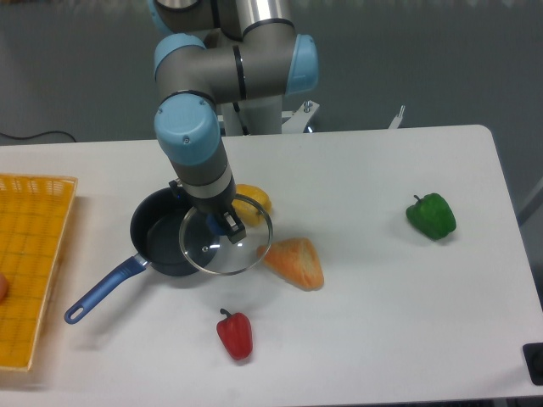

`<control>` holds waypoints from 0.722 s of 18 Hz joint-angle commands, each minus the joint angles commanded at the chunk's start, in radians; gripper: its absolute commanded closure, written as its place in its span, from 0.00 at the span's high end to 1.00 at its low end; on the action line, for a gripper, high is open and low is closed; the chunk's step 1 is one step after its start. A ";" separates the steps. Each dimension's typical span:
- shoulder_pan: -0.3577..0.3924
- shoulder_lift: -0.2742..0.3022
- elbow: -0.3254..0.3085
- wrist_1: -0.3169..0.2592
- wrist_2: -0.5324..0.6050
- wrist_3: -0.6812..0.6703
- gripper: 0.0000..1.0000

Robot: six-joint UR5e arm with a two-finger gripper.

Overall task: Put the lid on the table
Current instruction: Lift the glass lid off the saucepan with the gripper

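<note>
So I've got the gripper (227, 222) clamped on the knob of the lid (226, 235), holding it over the right rim of the saucepan (161, 242), roughly mid-table (373, 322) toward the left. Croissant (295, 262) sits just right of the lid, red pepper (235, 334) nearer the front edge.

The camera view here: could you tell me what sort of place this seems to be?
Probably a robotics lab set up as a mock kitchen: a bare white table, a robot arm whose gripper holds a glass lid, and toy-like food such as a green pepper.
</note>
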 joint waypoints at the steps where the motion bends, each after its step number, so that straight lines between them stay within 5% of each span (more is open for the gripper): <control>1: 0.000 -0.002 -0.002 0.002 0.000 0.003 0.58; 13: 0.110 0.003 0.011 0.005 0.000 0.015 0.58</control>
